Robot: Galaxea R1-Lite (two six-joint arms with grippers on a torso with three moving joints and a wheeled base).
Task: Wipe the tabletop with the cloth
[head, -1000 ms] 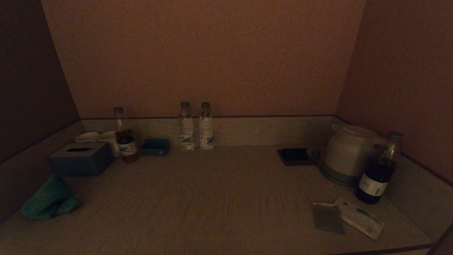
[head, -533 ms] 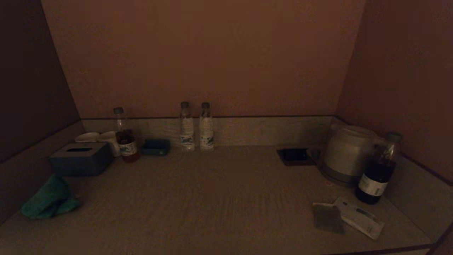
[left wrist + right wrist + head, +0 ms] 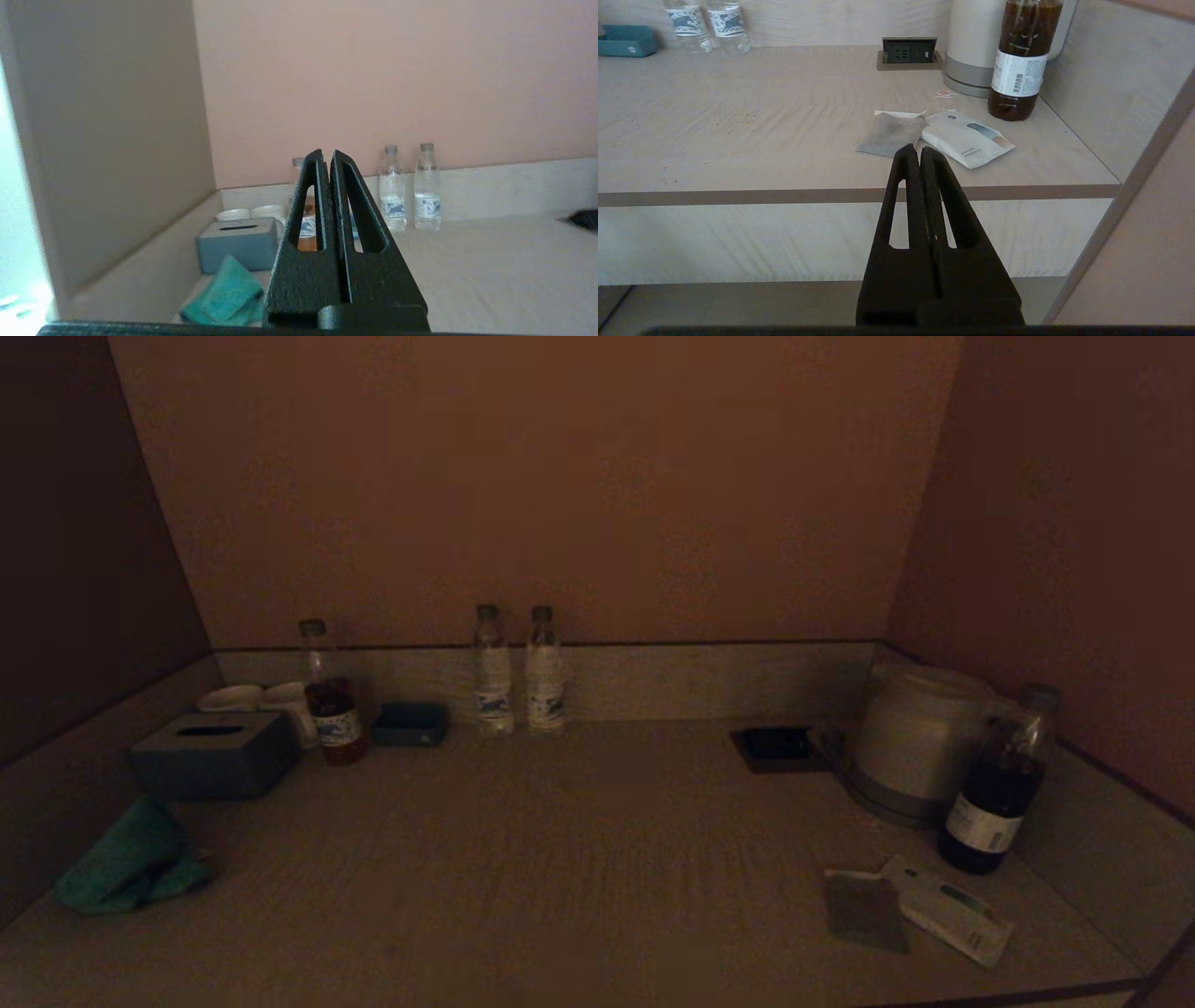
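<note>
- Teal-green fabric: the cloth (image 3: 131, 863) is a soft rag, bunched and folded over itself, with rounded creases rather than flat edges.
- It lies at the far left of the tabletop (image 3: 579, 859), against the low left rim, just in front of the grey tissue box (image 3: 213, 753); contact with the box cannot be told.
- In the head view its long axis runs on a diagonal, from the near-left corner up toward the tissue box; the end nearer the box is narrower, the near end spreads wider.
- Left wrist view shows the same cloth (image 3: 224, 298) lying loose on the surface, nothing on top of it.
- Left gripper (image 3: 327, 156): fingers pressed together, nothing between them, held in the air, aimed over the table toward the back wall, apart from the cloth.
- Right gripper (image 3: 914, 150): fingers also clamped together and empty, parked near and above the table's front edge.
- Neither arm shows in the head view.
- Also on the table: two water bottles (image 3: 518, 670) upright at the back rim, a kettle (image 3: 913, 739) and a dark bottle (image 3: 997, 784) at right, and a grey sachet (image 3: 864, 910) beside a white packet (image 3: 952, 910) at near right.
</note>
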